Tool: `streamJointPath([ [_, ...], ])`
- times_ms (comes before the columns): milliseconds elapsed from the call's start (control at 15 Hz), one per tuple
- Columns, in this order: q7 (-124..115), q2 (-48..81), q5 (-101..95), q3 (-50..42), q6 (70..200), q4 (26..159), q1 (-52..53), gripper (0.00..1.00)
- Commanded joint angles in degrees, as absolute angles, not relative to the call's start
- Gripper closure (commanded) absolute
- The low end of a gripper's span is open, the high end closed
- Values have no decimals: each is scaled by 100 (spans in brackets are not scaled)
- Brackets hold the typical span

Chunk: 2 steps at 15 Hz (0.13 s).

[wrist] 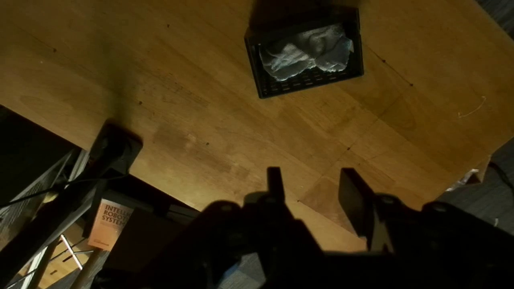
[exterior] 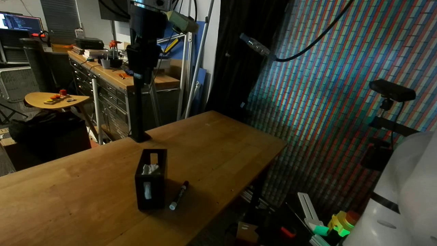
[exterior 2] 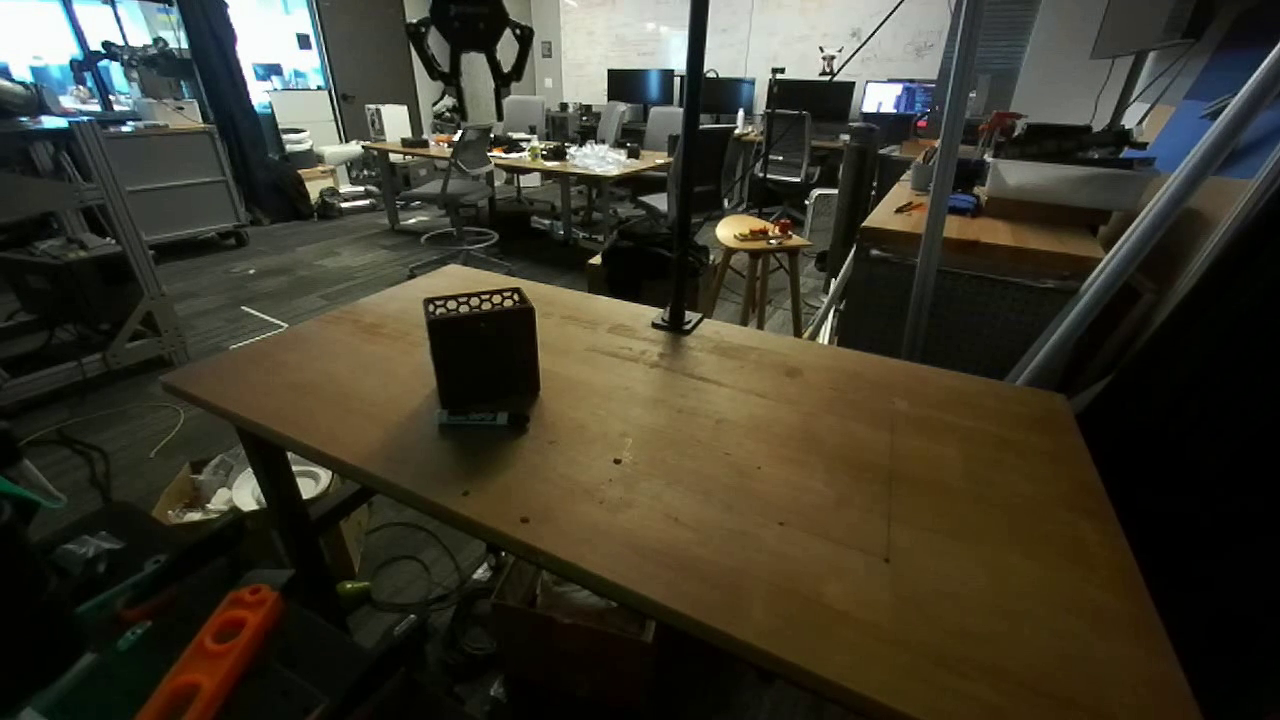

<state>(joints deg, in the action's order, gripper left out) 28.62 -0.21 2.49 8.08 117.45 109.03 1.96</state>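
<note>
Box [wrist: 309, 84] on the table [wrist: 225, 116], well ahead of the gripper [wrist: 311, 188].
Jaws stand apart, holding nothing. In the wrist view the box, cloth [wrist: 307, 52] inside, lies toward the top, its long axis nearly along the jaws' opening; in both exterior views a marker [exterior: 179, 195] lies just beside it.

I look down into a black, open-topped rectangular box [exterior 2: 485, 350] standing upright on the wooden tabletop [exterior 2: 760, 570], with an upright slot cut in a narrow end and a row of hexagonal holes showing along the top of a long wall. Inside it I see a crumpled, grayish-white wad [wrist: 307, 52], cloth or tissue, I cannot tell which, with a pale patch showing through the slot. Just beside the box I have a marker [exterior: 179, 195] lying flat, roughly along its long side, dark-capped at one end and pale at the other.
</note>
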Motion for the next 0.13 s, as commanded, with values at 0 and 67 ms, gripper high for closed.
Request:
streamJointPath([
  [0,2854,-18,246,691,11732,10891,313,57],
  [67,2851,-18,246,691,11732,10891,313,57],
])
